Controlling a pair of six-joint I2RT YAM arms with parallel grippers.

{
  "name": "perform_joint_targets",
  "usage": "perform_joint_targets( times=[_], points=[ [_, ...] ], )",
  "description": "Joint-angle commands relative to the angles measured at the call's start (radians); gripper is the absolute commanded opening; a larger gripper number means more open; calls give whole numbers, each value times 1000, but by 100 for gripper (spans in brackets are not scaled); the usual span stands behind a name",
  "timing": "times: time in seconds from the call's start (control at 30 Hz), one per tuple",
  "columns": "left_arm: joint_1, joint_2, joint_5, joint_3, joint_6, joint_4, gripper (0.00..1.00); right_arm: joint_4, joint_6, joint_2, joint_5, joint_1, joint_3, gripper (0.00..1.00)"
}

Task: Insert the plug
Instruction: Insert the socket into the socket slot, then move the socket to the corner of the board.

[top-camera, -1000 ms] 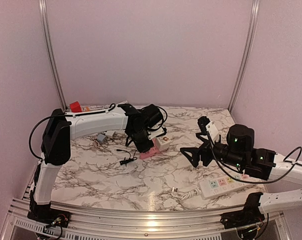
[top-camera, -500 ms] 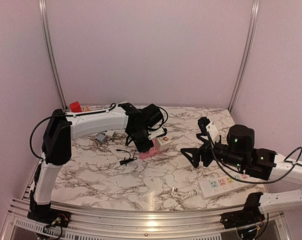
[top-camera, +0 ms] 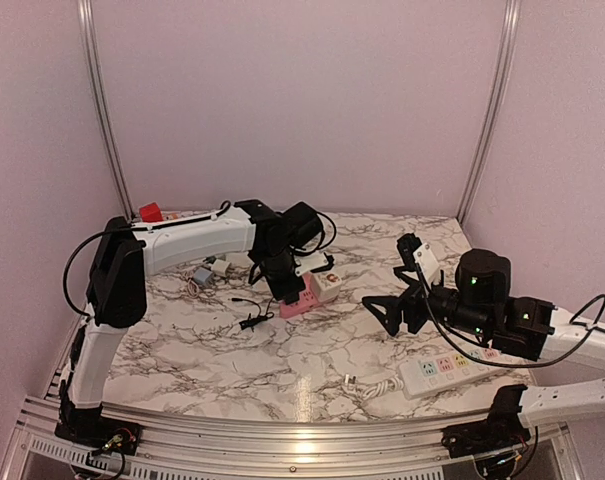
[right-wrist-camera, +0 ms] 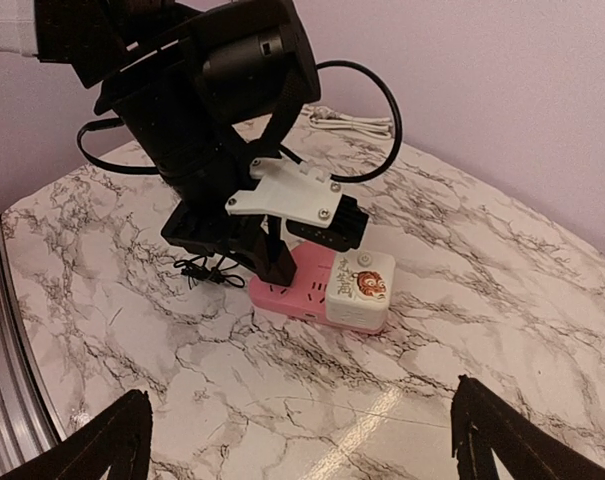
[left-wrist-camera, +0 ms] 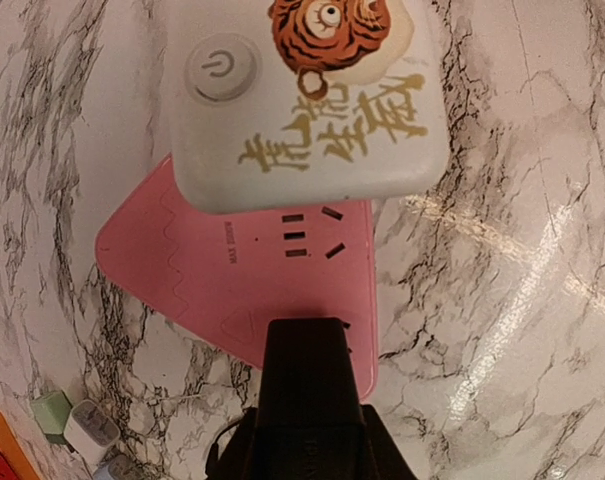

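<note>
Plug, one, pinched by left gripper at one pink strip; right gripper spread.

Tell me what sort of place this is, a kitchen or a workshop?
Most likely a robot test booth, not a home: left arm and right arm bolted to a metal rail, plain walls around a marble-look table, and a pink power strip and white power strip laid out for plugging.
</note>
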Motion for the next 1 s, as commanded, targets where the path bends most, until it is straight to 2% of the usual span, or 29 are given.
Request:
perform_joint_targets(
  times=[0.0,0.23,0.8,0.97],
  points=[
    [-1,70,46,-15,-41,-170,0,9,17,-13,13,-5,9,99],
    [0,163,-12,57,-89,-205,0,21,18,-1,7,-5,8,98],
    [-20,222,-24,-15,-88,-207,0,9,18,-10,10,-4,11,98],
    [-9,241,58,-12,-49,-206,0,19,18,2,1,-5,17,98]
  ],
)
